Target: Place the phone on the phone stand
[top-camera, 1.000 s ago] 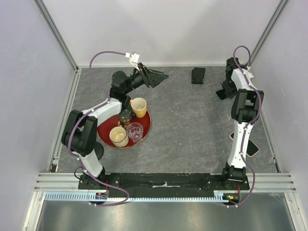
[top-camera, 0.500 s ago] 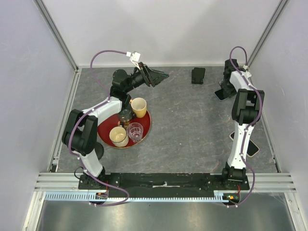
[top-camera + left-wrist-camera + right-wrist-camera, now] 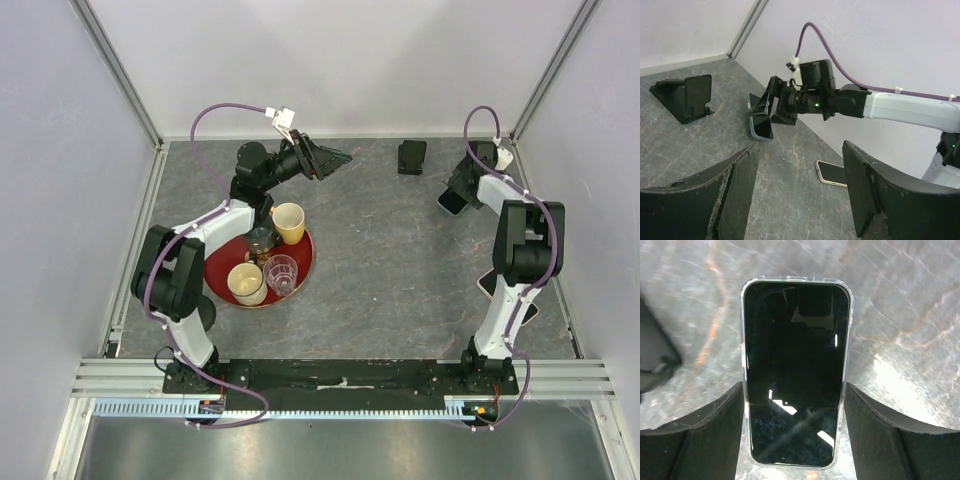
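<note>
The phone (image 3: 528,312), black screen with a cream rim, lies flat on the table at the front right, partly under my right arm; it also shows in the left wrist view (image 3: 831,173). My right gripper (image 3: 458,192) (image 3: 794,390) is shut on a different phone (image 3: 795,365) with a pale blue-grey rim (image 3: 450,201) (image 3: 761,128), held tilted over the back right. The black phone stand (image 3: 411,157) (image 3: 687,97), a wedge base with an upright plate, stands empty at the back, left of that gripper. My left gripper (image 3: 335,158) (image 3: 797,146) is open and empty, raised at the back middle.
A red tray (image 3: 218,270) at the left holds a yellow cup (image 3: 289,222), a cream cup (image 3: 246,283), a clear glass (image 3: 281,273) and a dark object. White walls close the table at the back and both sides.
My right gripper has carried the pale-rimmed phone slightly left and nearer, and the right arm's elbow has swung out to the right. My left gripper has hardly moved.
</note>
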{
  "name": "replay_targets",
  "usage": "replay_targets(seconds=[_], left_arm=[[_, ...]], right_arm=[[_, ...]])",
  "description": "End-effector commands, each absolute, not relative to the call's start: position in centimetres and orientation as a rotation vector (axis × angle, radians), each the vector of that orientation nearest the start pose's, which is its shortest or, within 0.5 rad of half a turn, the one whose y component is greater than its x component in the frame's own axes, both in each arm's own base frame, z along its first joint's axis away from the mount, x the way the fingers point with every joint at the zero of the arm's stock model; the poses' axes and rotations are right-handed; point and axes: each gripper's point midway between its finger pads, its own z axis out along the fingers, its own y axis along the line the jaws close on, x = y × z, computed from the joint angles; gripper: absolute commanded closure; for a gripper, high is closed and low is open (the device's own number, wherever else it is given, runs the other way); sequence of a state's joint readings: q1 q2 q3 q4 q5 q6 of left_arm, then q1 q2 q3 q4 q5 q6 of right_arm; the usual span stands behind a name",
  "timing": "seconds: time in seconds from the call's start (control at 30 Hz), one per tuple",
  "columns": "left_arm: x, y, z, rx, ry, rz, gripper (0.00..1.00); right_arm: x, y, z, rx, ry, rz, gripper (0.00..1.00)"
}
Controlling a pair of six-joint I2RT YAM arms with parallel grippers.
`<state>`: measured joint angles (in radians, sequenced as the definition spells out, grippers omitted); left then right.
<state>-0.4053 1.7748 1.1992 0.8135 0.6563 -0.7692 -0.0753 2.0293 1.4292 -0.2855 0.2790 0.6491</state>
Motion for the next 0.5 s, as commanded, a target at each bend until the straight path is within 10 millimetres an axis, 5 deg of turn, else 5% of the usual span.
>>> replay_targets(seconds=[0.0, 0.17, 0.2, 0.3, 0.4, 0.47], left_arm=[[42.4, -32.2, 31.9, 0.380, 1.457, -1.367, 0.27], [45.2, -33.0, 29.7, 0.280, 1.674, -1.341, 0.43], [45.4, -33.0, 29.6, 0.280, 1.682, -1.340, 0.43], [45.7, -33.1, 29.3, 0.270, 1.691, -1.343, 0.41], [45.7, -33.2, 28.9, 0.289, 1.705, -1.334, 0.33], [46.0, -33.1, 28.8, 0.325, 1.702, -1.295, 0.27]], right_arm=[[54.2, -4.8, 14.8, 0.720, 1.912, 0.077, 1.00], [54.5, -1.3, 19.2, 0.482, 1.795, 0.174, 1.00], [53.9, 0.9, 20.4, 0.408, 1.775, 0.179, 1.00], [52.7, 4.5, 24.0, 0.186, 1.679, 0.143, 1.00], [50.5, 11.4, 26.7, -0.073, 1.588, 0.205, 1.00], [49.6, 14.1, 27.2, -0.198, 1.563, 0.263, 1.00]])
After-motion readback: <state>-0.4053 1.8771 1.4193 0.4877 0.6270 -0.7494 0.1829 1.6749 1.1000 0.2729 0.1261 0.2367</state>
